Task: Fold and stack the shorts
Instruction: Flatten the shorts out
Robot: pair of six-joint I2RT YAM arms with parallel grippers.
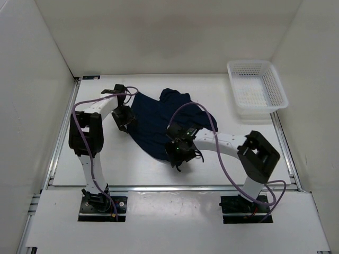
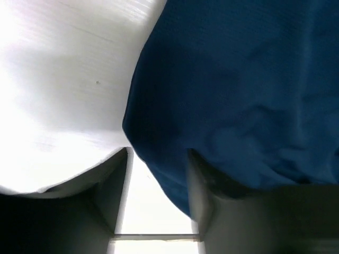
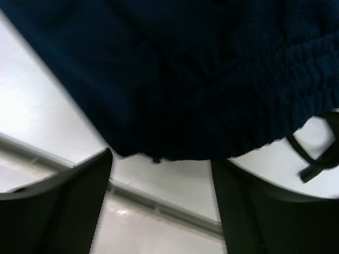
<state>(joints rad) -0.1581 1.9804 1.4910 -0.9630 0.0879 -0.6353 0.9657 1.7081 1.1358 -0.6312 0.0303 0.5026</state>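
The dark navy shorts [image 1: 156, 119] lie crumpled on the white table, in the middle. My left gripper [image 1: 124, 119] is at their left edge. In the left wrist view it [image 2: 159, 153] is open, and the cloth's edge [image 2: 238, 95] drapes down between the fingers and against the right finger [image 2: 204, 211]. My right gripper [image 1: 180, 151] is at the near edge of the shorts. In the right wrist view it [image 3: 161, 157] is open and empty, with the gathered waistband [image 3: 212, 106] just beyond the fingertips. The thin drawstring [image 3: 312, 159] trails out to the right.
A white mesh basket [image 1: 257, 87] stands at the back right of the table. White walls close in the left, back and right sides. A metal rail [image 1: 169, 188] runs along the table's near edge.
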